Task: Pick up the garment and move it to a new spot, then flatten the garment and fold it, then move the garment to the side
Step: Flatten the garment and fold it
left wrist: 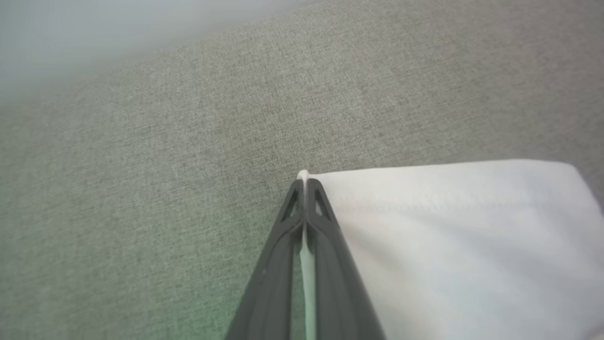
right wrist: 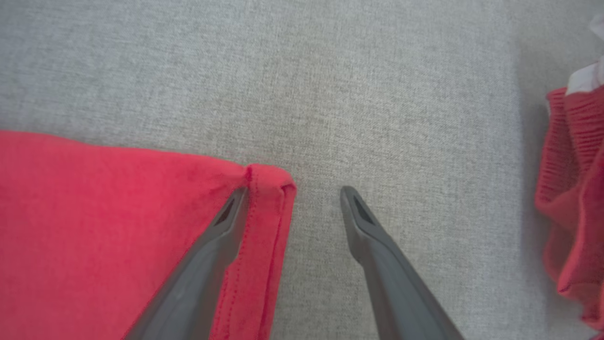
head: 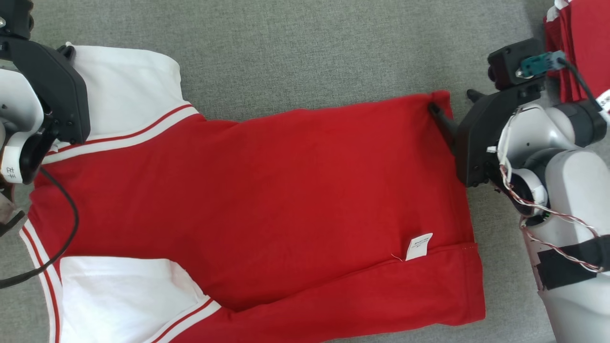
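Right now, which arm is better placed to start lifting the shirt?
Left: the left gripper is shut on the white sleeve, while the right gripper stands open astride the red hem, gripping nothing.

grey woven fabric surface [head: 305, 43] throughout; even, soft light

Bare grey desk [head: 310, 52] lay open beyond the spread garment [head: 267, 190], from one side to the other. A red clothes pile [head: 584, 47] blocked the far right corner, near the right hand [right wrist: 295, 191].
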Controlling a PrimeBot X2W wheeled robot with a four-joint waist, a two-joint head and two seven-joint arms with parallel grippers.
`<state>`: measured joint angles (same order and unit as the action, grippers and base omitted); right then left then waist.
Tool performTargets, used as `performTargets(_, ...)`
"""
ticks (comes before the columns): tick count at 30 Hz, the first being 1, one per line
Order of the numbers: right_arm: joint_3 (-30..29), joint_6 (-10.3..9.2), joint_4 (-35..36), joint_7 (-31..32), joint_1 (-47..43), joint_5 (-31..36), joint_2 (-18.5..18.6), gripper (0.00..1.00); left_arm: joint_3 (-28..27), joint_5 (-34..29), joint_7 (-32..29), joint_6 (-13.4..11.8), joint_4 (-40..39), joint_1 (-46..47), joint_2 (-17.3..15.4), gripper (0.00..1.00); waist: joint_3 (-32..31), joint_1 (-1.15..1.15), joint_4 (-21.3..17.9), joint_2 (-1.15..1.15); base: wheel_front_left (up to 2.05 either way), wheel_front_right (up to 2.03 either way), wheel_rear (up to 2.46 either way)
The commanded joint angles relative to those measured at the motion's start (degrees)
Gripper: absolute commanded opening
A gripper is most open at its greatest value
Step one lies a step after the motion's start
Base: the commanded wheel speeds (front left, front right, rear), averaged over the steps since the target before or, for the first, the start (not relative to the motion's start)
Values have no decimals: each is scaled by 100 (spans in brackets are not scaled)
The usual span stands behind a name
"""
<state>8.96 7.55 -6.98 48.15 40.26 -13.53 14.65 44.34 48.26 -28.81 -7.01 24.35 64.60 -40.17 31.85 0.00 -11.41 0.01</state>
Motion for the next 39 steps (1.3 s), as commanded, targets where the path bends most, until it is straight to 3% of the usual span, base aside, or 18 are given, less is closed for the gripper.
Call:
performTargets(1,120,-12,-143,29,86,-45,35,100,16,20,10,-9,-21,-112,-45,0,6,0,18,-1,0,0,0)
performTargets(2,171,-12,-203,27,97,-71,40,100,21,26,1,-11,-29,-123,-46,0,9,0,24,-1,0,0,0)
performTargets(3,223,-12,-270,45,107,-85,51,90,27,30,-5,-16,-34,-133,-49,0,8,0,30,-1,0,0,0)
performTargets(4,262,-12,-330,82,116,-120,57,74,29,36,-10,-21,-44,-136,-50,0,10,0,35,-1,0,0,0)
performTargets(5,292,-12,-372,96,114,-135,67,47,30,43,-10,-25,-57,-136,-46,0,14,0,42,-1,0,0,0)
performTargets(6,326,-12,-409,103,104,-158,78,37,32,47,-9,-27,-69,-136,-42,0,18,0,49,-1,0,0,0)
performTargets(7,368,-12,-446,116,102,-183,92,4,33,48,-2,-29,-80,-136,-39,0,19,0,56,-1,0,0,0)
performTargets(8,395,-12,-469,118,108,-211,109,0,33,53,10,-30,-90,-137,-34,0,19,0,61,-1,0,0,0)
performTargets(12,382,-13,-427,-147,157,-151,168,0,-59,108,240,-7,-128,-169,17,0,-8,0,73,-1,0,0,0)
performTargets(19,155,-13,-620,-554,42,28,137,0,-361,72,1370,-266,-16,-294,426,0,-166,0,169,-1,0,0,0)
performTargets(26,49,-12,-543,-1074,-236,-152,239,0,-595,189,2414,-352,25,-674,808,0,-424,0,406,-1,0,0,0)
performTargets(29,-9,-12,-359,-1334,-472,-258,324,0,-701,418,2776,-238,-138,-1012,1013,0,-567,0,550,-1,0,0,0)
performTargets(36,-167,-12,-38,-1641,-1022,-397,551,0,-765,521,3371,-238,-633,-1721,1103,0,-870,0,825,-1,0,0,0)
performTargets(39,-270,-12,190,-1668,-1364,-458,631,0,-792,692,3632,-119,-975,-2164,1151,0,-1024,0,953,-1,0,0,0)
